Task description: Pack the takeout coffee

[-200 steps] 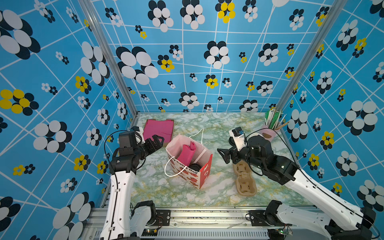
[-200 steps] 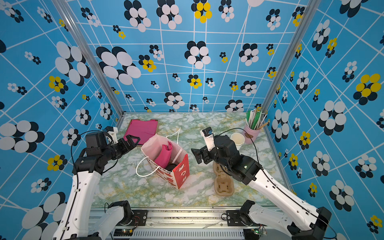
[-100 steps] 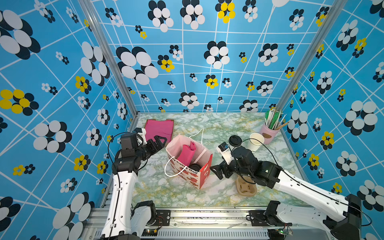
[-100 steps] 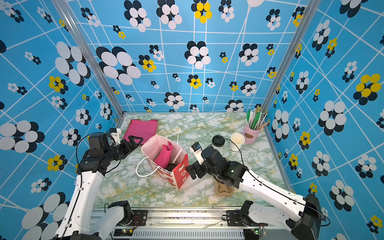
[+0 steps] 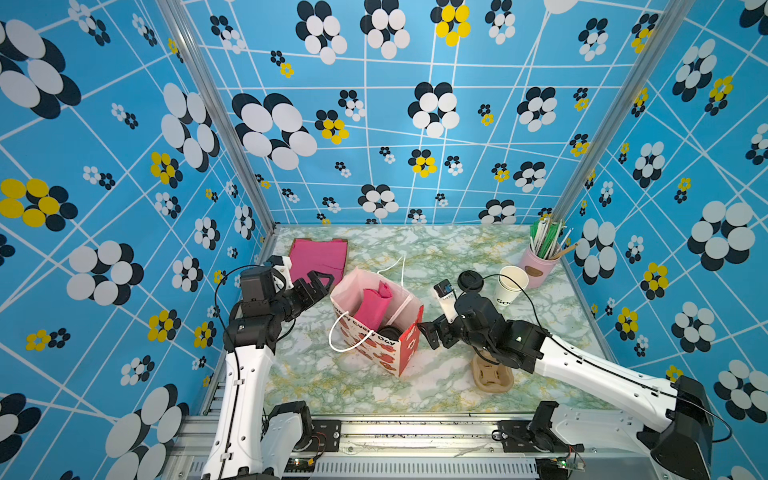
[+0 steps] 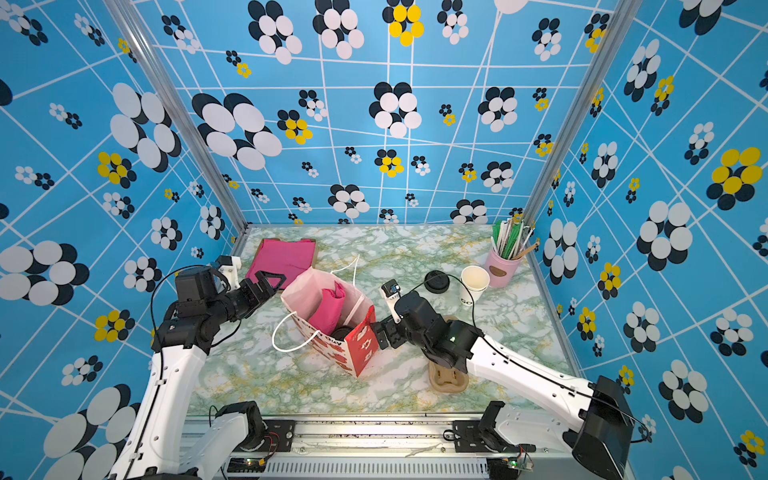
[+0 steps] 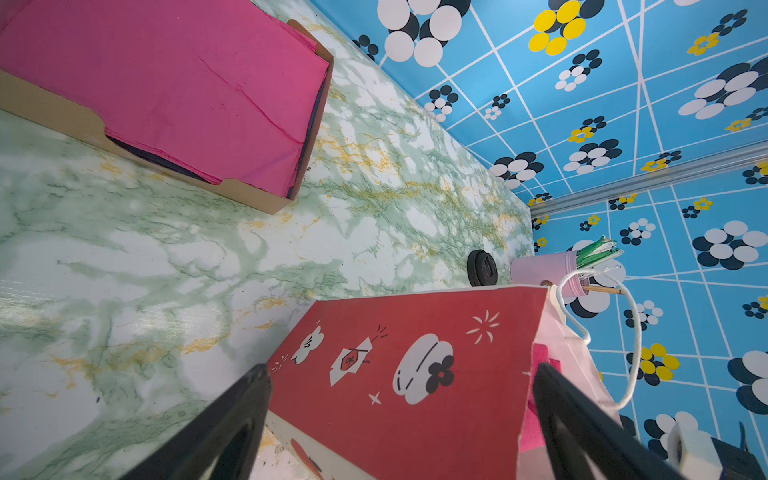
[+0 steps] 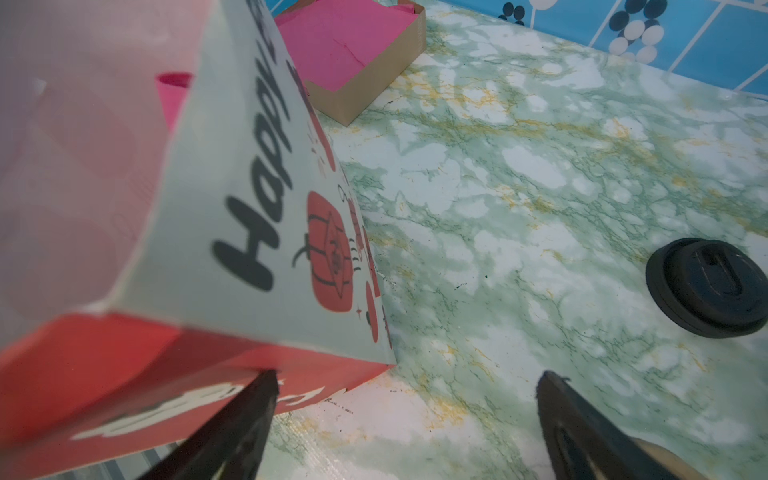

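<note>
takeout coffee (image 5: 390, 332) sits low inside the gift bag (image 5: 409, 345), toward its right red side. only its round black lid shows in both top views; the cup beneath is hidden.

the green marbled tabletop (image 5: 353, 386) carries everything. the gift bag stands upright and open near the middle. it is red on its narrow sides and white on the face, with black lettering and red prints, and its white cord handles hang loose. a cardboard tray (image 7: 62, 118) of flat pink sheets (image 5: 318, 257) lies at the back left.

the left tool (image 5: 319, 282) hangs just beside the bag's upper left rim, jaws spread wide and gripping nothing. the right tool (image 5: 432, 332) is near the rim of the bag's right red side, jaws also spread wide with nothing between them. whether one of its fingers touches the bag cannot be told.

a brown pulp cup carrier (image 5: 492, 380) lies at the front right, partly under the right arm. a roll of pink tissue paper (image 5: 374, 307) stands tilted in the bag beside the coffee. a pink holder (image 5: 536, 270) stuffed with straws stands in the back right corner. just beside it is a lidless white paper cup (image 5: 510, 286). a loose black lid (image 5: 470, 280) lies flat on the tabletop next to the cup.
</note>
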Available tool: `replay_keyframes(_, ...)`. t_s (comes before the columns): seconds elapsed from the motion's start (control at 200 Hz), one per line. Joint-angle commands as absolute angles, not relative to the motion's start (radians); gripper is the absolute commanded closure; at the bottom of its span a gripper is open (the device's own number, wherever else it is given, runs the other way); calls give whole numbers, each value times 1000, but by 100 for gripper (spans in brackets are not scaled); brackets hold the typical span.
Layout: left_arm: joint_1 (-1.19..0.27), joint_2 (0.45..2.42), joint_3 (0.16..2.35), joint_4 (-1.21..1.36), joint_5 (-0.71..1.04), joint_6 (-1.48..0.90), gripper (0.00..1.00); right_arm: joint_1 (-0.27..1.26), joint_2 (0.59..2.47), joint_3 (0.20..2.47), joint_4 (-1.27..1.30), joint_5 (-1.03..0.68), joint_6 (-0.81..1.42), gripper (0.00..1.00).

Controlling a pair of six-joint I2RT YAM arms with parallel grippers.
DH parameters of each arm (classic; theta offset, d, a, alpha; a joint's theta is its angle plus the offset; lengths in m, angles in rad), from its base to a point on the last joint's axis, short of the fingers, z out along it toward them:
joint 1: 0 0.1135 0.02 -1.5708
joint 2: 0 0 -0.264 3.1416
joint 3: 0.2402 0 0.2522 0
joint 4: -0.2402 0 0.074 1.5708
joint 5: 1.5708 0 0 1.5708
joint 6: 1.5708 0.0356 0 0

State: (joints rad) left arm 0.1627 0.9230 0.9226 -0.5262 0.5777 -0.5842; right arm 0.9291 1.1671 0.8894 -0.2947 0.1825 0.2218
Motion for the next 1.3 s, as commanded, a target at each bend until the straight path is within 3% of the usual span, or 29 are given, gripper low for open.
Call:
replay_keyframes(0.0, 169, 904, 902, -514, 596, -584, 1, 934, 1182, 933, -275, 229, 217, 1)
replay_keyframes(0.54, 169, 898, 893, -515, 596, -579, 1, 916, 1313, 1047, -276, 277, 131, 1)
replay_keyframes(1.294, 171, 858, 872, -490, 590, -598, 1, 836, 1500, 1212, -263, 194, 118, 1)
